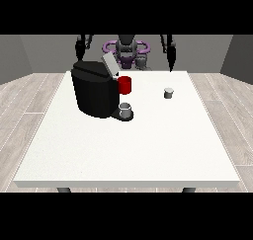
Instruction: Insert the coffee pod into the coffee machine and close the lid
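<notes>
Standing on the white table [123, 150], the black coffee machine [94, 91] is seen left of centre in the front view, its grey lid [109, 64] tilted up and open. A red part [125, 85] shows at its front, and a grey cup [126, 109] rests on its base. The small grey coffee pod [169, 92] is set well apart, to the right. The hand at the view's right [171, 61] hangs above the table's far edge; the hand at the view's left [79, 48] is raised behind the machine. Whether their fingers are curled cannot be told.
</notes>
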`<action>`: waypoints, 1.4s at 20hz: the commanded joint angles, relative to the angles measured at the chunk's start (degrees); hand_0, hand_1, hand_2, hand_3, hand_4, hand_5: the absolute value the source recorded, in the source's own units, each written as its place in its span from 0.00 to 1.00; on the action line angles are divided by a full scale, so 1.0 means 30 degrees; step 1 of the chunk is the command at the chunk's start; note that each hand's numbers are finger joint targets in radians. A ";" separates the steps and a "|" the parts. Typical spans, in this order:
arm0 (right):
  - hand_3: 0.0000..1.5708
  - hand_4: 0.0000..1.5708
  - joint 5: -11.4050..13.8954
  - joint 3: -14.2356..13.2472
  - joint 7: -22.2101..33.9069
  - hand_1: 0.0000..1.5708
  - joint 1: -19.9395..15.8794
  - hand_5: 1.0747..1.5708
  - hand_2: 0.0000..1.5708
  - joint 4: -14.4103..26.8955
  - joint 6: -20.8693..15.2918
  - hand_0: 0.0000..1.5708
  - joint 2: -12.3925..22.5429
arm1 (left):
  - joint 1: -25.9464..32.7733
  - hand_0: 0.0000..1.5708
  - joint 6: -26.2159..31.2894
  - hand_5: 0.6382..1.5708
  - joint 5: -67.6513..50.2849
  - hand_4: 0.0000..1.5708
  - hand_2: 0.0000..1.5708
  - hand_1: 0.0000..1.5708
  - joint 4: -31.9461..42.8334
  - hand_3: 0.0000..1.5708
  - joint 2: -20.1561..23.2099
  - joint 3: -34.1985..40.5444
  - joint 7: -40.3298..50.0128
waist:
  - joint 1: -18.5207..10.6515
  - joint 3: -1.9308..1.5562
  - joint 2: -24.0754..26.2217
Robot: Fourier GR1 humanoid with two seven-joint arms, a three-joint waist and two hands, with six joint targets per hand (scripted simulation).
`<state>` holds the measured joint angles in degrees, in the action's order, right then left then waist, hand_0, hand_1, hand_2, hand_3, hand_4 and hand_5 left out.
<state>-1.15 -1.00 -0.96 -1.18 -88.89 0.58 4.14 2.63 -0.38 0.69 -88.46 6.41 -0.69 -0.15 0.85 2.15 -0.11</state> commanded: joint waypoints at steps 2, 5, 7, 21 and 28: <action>0.00 0.08 0.0156 -0.0373 -0.0070 0.00 -0.0135 1.00 0.00 0.0518 0.0149 0.00 0.0501 | -0.0647 0.00 0.1334 1.00 -0.1572 0.17 0.00 0.00 -0.0042 0.00 0.0238 0.0777 -0.0977 | -0.0359 -0.0712 -0.0082; 0.00 0.08 -0.0008 -0.0622 -0.0423 0.00 0.0457 1.00 0.00 0.1128 0.0489 0.00 0.0671 | 0.0077 0.00 0.2159 1.00 -0.1840 0.17 0.00 0.00 -0.0113 0.00 0.0074 0.0671 -0.3460 | -0.0672 -0.0713 0.0163; 0.00 0.08 0.0007 -0.1172 -0.0898 0.00 0.0715 1.00 0.00 -0.0161 -0.1678 0.00 -0.0712 | 0.0134 0.00 0.2850 1.00 -0.2529 0.17 0.00 0.00 -0.0041 0.00 0.0863 0.1411 -0.3182 | 0.0130 -0.0707 0.1228; 0.00 0.11 0.0124 0.0161 -0.1915 0.00 -0.0088 1.00 0.00 -0.0208 -0.2665 0.00 -0.1369 | -0.4207 0.00 0.3868 1.00 0.0011 0.00 0.00 0.00 0.5168 0.00 0.4310 0.3222 -0.3095 | 0.1522 -0.0712 -0.1384; 0.00 0.18 -0.0087 -0.0451 -0.1763 0.00 -0.1856 1.00 0.00 -0.0043 -0.1948 0.00 -0.0913 | -0.6759 0.00 0.4442 1.00 0.0701 0.00 0.00 0.00 0.8525 0.00 0.5754 0.3876 -0.2674 | 0.1984 -0.0710 -0.2780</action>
<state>-1.19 -1.92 -6.41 -4.49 -89.20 -5.24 1.04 -14.74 11.77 1.52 -69.16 22.05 10.02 -6.25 6.46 0.01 -6.48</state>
